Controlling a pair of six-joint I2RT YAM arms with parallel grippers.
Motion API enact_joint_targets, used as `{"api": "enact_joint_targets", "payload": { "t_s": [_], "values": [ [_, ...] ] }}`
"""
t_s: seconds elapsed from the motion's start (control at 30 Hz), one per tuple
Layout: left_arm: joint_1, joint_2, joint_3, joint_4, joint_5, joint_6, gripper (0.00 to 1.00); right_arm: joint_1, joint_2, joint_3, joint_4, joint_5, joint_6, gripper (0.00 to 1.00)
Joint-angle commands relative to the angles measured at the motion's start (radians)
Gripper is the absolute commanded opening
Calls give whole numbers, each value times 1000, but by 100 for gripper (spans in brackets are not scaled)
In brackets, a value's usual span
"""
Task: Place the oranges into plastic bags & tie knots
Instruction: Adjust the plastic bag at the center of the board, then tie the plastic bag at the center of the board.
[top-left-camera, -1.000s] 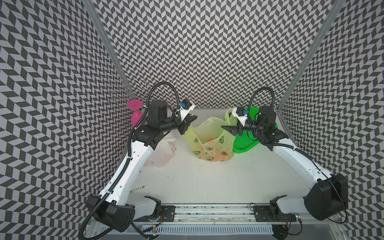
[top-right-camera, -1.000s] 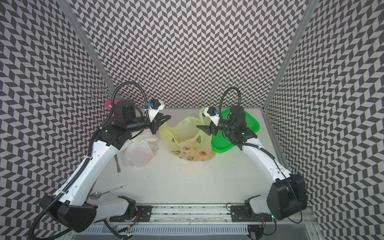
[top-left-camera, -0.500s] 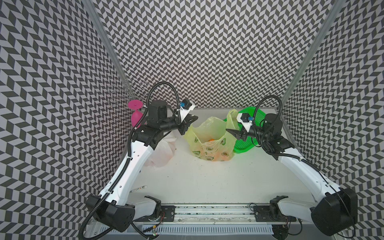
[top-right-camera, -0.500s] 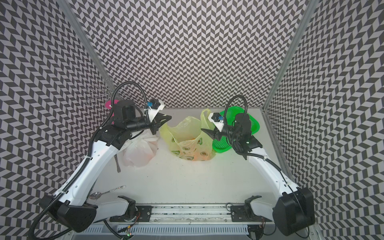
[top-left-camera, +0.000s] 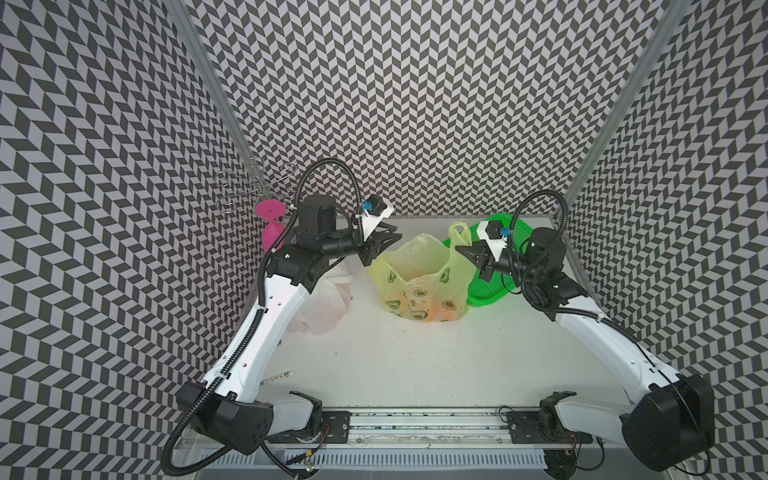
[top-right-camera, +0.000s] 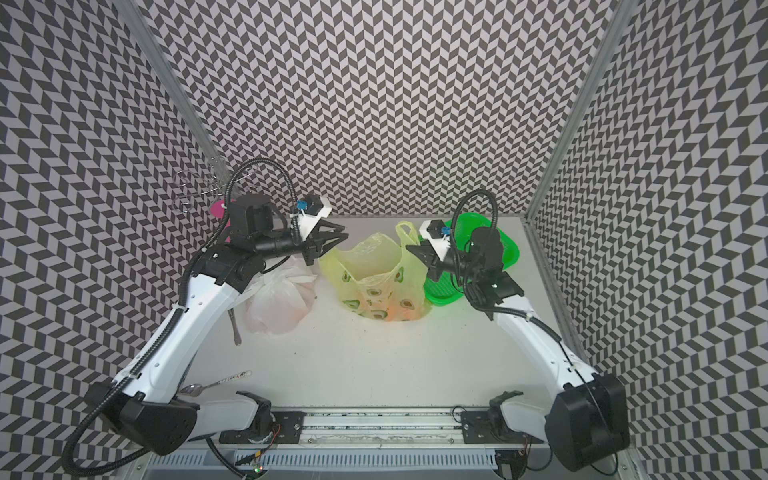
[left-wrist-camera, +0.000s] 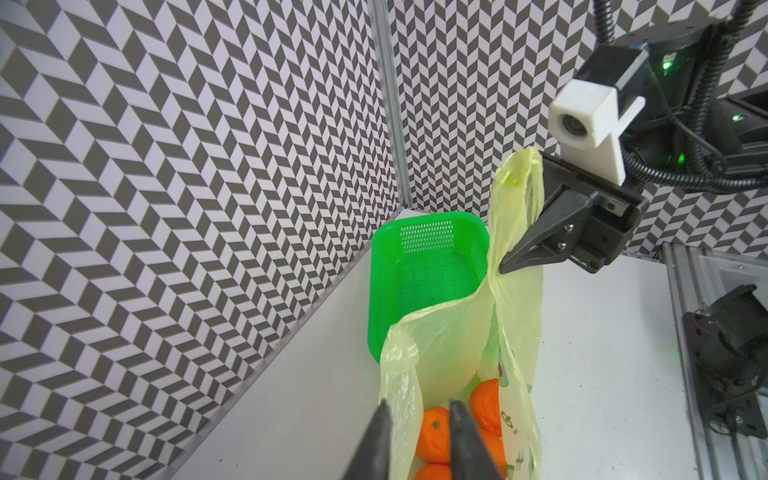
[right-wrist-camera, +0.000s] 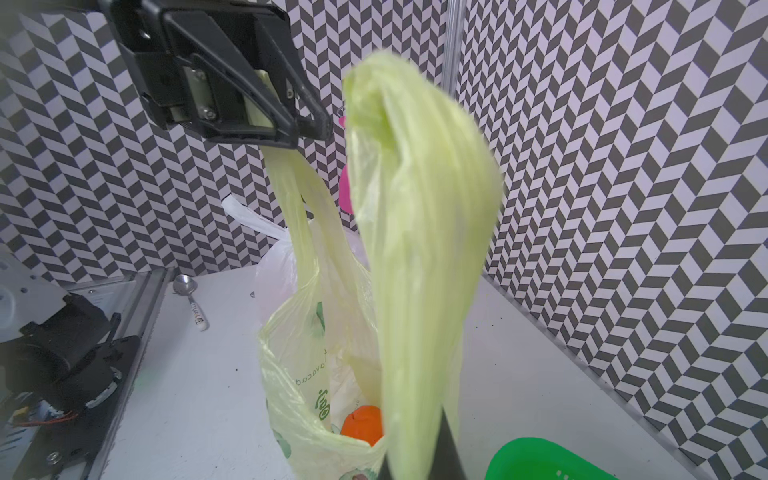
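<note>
In both top views the yellow-green bag (top-left-camera: 419, 286) stood at the far middle of the table (top-left-camera: 415, 365). Oranges (top-left-camera: 436, 309) showed through its lower wall. A white bag (top-left-camera: 328, 299) lay to its left and a green basket (top-left-camera: 490, 291) to its right. The left gripper (top-left-camera: 384, 248) sat at the bag's left edge, jaws apart. The right gripper (top-left-camera: 462, 250) was at the bag's right edge.

The left wrist view showed the left gripper's fingers (left-wrist-camera: 374, 440) parted with bag film between them, and the right gripper clamped on the right handle (left-wrist-camera: 515, 199).

In the right wrist view the left handle (right-wrist-camera: 297, 199) hung from the left gripper's parted jaws.
</note>
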Motion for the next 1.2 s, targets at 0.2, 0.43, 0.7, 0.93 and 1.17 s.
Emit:
{"api": "enact_joint_targets", "payload": {
  "t_s": [0.2, 0.43, 0.7, 0.93, 1.17],
  "values": [
    [79, -97, 16, -37, 1, 110, 81, -4, 18, -28, 110, 44, 77, 2],
    [167, -194, -124, -86, 51, 163, 93, -4, 31, -39, 110, 38, 75, 2],
    [223, -174, -267, -13, 251, 282, 94, -4, 32, -26, 82, 26, 61, 2],
    [224, -84, -333, 190, 334, 272, 88, -4, 16, -21, 60, 19, 40, 2],
    [224, -57, -456, 595, 458, 24, 61, -4, 7, -17, 51, 10, 33, 2]
  ]
}}
